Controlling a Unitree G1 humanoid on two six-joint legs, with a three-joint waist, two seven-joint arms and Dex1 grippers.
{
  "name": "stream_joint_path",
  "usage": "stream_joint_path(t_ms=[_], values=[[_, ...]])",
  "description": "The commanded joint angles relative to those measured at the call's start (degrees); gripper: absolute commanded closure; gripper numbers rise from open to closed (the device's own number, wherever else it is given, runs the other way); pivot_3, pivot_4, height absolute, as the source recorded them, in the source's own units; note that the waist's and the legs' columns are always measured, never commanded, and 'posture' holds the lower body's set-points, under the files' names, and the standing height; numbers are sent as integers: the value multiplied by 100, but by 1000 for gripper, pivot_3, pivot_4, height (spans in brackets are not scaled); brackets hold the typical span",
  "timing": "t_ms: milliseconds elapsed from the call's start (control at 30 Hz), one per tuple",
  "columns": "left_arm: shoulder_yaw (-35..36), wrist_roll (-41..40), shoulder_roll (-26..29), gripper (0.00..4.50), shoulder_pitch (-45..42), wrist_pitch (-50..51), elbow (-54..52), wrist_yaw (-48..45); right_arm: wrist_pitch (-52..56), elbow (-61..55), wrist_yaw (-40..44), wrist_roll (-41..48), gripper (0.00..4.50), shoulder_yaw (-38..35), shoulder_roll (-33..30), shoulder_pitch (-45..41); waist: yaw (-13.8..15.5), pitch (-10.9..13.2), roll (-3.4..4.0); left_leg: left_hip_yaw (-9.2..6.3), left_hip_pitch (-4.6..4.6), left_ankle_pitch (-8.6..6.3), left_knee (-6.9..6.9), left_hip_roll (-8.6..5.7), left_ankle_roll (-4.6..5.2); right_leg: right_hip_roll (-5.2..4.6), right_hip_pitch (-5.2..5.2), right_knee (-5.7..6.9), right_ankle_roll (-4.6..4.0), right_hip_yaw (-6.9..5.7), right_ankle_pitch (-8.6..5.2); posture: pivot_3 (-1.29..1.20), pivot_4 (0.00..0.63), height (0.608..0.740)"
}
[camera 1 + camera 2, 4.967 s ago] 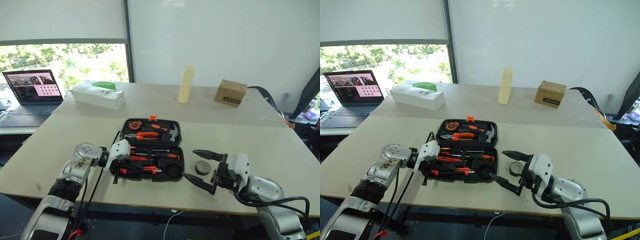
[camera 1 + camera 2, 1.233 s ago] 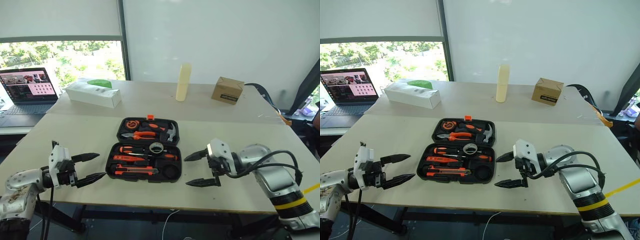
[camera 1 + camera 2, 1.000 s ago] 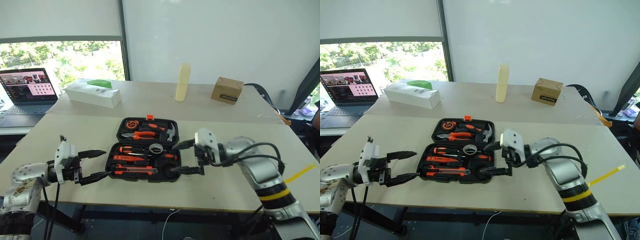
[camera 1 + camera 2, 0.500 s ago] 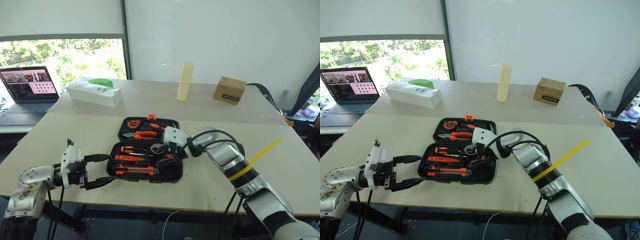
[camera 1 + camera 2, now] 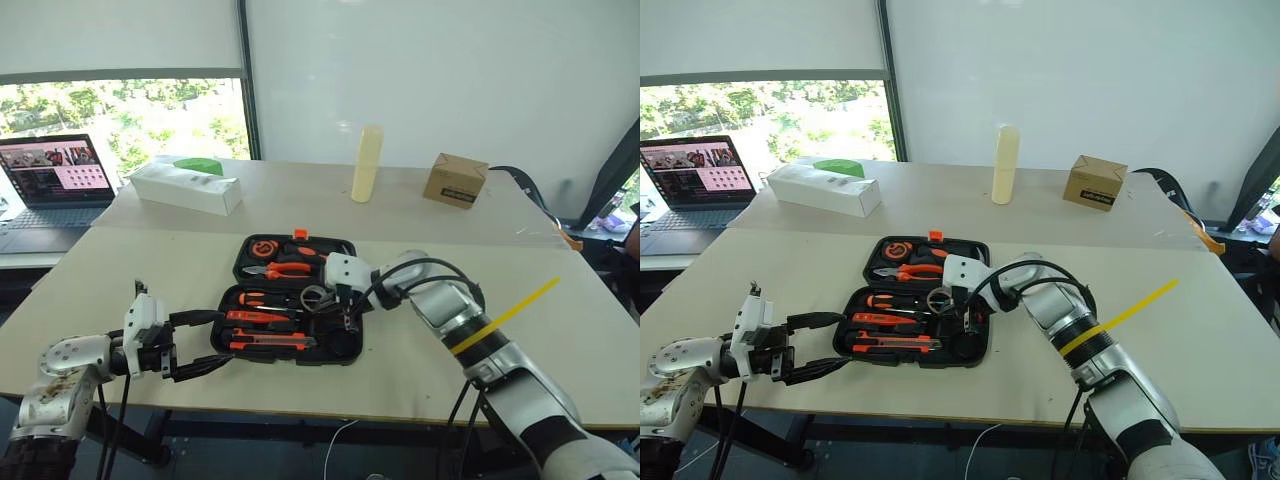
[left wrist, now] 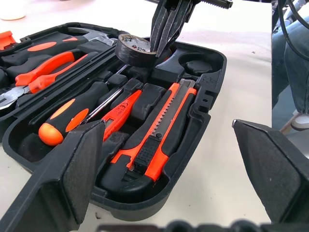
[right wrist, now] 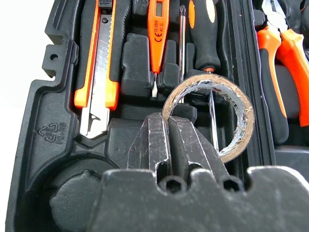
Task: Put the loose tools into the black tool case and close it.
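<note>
Case (image 5: 250, 345) lies open on the tabletop (image 5: 120, 275), lid half on the far side, tray half toward the robot.

Right hand (image 7: 169, 126) is reached in over the tray from the case's right side — fingers (image 6: 166, 21) pressed together, clamped on the wall of the tape roll (image 7: 211, 116). The roll is seen sitting over the screwdriver shafts near the tray's middle, one finger inside the ring, one outside. Whether the roll is lifted clear of the tools or resting on them cannot be told.

In the tray: knife (image 6: 161, 128) in its slot along the near edge; beside it, farther in, the slim tester (image 7: 158, 29); next a screwdriver (image 6: 72, 113) with black-and-orange handle. A second screwdriver shaft is seen running under the roll. A round recess (image 6: 195, 65) at the tray's right end is seen with nothing in it.

In the lid: pliers (image 5: 285, 269), hammer (image 5: 335, 262), tape measure (image 5: 265, 247).

Left hand (image 5: 195, 343) is held off the case's left side, near the tray's front corner — fingers wide apart, nothing between them, not touching the case.

Beyond the case, on the farther tabletop: white box (image 5: 185, 188), pale bottle (image 5: 366, 163), cardboard box (image 5: 455, 180). Laptop (image 5: 55, 175) at far left.
</note>
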Motion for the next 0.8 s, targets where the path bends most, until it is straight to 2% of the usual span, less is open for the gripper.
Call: stream_joint_path(t_ms=[33, 233, 400, 800], values=[[10, -3, -10, 0, -80, -69, -76, 12, 186, -260, 228, 205, 4460, -162, 30, -62, -1, 0, 0, 0, 0, 0, 0, 0, 0, 1, 0, 0, 0, 0, 0, 0, 150, 740], [-9, 20, -6, 0, -93, -138, 33, -52, 1068, -1562, 820, 737, 4460, -489, -587, 40, 13, 1, 2, -2, -6, 0, 0, 0, 0, -1, -3, 0, 0, 0, 0, 0, 150, 740], [-58, 56, -47, 0, -139, -259, 209, -133, 1801, -2385, 1022, 881, 4460, -208, -1032, 317, 18, 0, 0, -4, -6, -8, 0, 0, 13, -3, 1, -8, 1, -4, 0, 0, 150, 740], [-73, 126, -56, 0, -145, -587, 590, -412, 2036, -2276, 1007, 557, 4460, 359, -1318, 573, 6, 1, 0, -2, -3, -6, 1, -1, 10, -2, -3, -4, -1, -2, 0, 0, 150, 740]])
